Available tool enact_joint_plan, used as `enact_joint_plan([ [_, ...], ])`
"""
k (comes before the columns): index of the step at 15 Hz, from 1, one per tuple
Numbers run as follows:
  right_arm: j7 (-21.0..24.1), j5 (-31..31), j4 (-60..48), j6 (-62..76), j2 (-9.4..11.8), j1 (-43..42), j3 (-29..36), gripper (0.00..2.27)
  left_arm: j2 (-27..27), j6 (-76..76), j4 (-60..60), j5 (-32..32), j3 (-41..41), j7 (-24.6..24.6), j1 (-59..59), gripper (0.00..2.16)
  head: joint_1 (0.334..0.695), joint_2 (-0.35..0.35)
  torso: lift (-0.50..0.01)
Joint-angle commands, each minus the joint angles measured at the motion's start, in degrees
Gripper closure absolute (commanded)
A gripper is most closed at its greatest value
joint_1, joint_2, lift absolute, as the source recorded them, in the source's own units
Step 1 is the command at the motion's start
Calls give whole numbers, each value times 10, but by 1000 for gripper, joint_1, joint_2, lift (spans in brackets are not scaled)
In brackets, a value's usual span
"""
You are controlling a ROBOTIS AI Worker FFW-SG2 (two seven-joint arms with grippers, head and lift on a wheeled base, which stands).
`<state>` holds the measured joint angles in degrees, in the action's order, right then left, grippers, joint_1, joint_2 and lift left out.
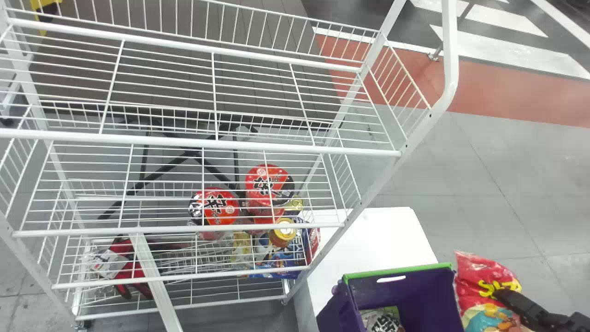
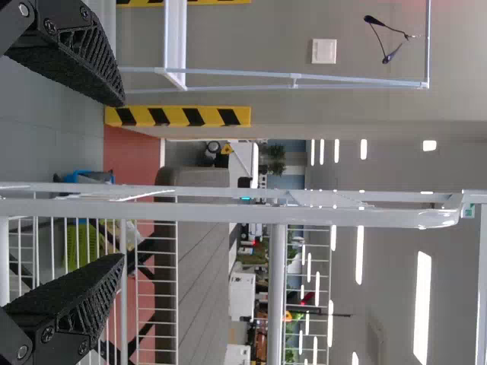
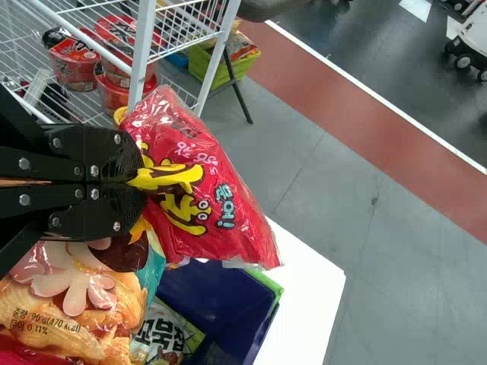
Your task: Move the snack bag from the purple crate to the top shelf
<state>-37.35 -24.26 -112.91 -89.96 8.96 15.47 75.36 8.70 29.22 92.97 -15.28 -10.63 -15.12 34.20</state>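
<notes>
At the lower right of the head view, my right gripper (image 1: 511,299) is beside the red snack bag (image 1: 491,279), just right of the purple crate (image 1: 401,286). The right wrist view has the right gripper (image 3: 141,179) shut on the middle of the red snack bag (image 3: 202,182), which hangs outside the crate (image 3: 205,296). The top shelf (image 1: 198,143) is at the upper left of the head view. My left gripper (image 2: 122,179) stands open with nothing between its fingers, facing the rack's white frame.
Another snack bag (image 1: 382,318) lies in the crate, on a white stand (image 1: 378,230). Red noodle cups (image 1: 267,184) and other packages occupy the rack's lower shelves. A slanted upright (image 1: 359,203) bounds the rack's right side.
</notes>
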Motion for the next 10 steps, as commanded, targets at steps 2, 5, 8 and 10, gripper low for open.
enact_joint_plan([
  [2, 0, -3, 1, -1, 0, 1, 1, 1983, 0, 0, 0, 0, 0, 0, 2, 103, 695, -350, -154],
  [5, -4, -3, 2, -1, 0, 2, 3, 1983, 0, 0, 0, 0, 0, -1, 2, 103, 695, -350, -142],
  [8, -4, -5, 4, -1, 0, 4, 4, 1983, 0, 0, 0, 0, 0, -1, 3, 103, 695, -350, -130],
  [10, -4, -9, 4, -1, 0, 6, 4, 1983, 0, 2, 0, 0, 0, -1, 3, 103, 695, -350, -121],
])
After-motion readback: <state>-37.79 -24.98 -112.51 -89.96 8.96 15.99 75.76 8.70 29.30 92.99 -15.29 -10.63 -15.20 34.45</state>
